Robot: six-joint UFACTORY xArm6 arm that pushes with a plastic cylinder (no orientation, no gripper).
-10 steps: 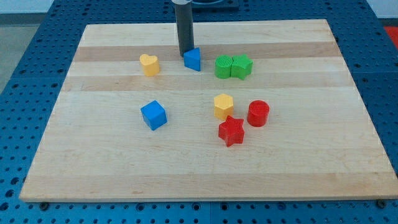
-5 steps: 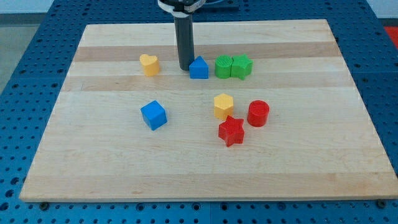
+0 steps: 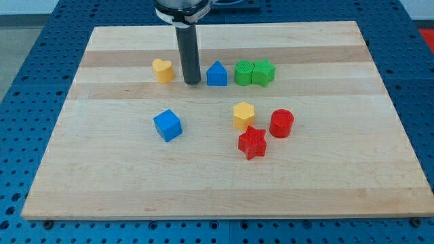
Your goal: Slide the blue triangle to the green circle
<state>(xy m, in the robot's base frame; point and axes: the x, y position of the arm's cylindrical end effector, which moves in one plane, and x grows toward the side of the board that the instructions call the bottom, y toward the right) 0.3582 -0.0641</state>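
Observation:
The blue triangle (image 3: 217, 74) stands in the upper middle of the wooden board (image 3: 122, 183). The green circle (image 3: 243, 72) is just to its right, a small gap between them. A green star (image 3: 264, 72) touches the circle's right side. My tip (image 3: 192, 83) rests on the board just left of the blue triangle, apart from it, between it and the yellow heart (image 3: 163, 70).
A blue cube (image 3: 167, 125) lies left of centre. A yellow hexagon (image 3: 244, 115), a red cylinder (image 3: 281, 123) and a red star (image 3: 252, 142) cluster right of centre. The board is edged by a blue pegboard table.
The blue triangle slid right and down to sit next to the green circle. My tip then drew back left and down, off the triangle.

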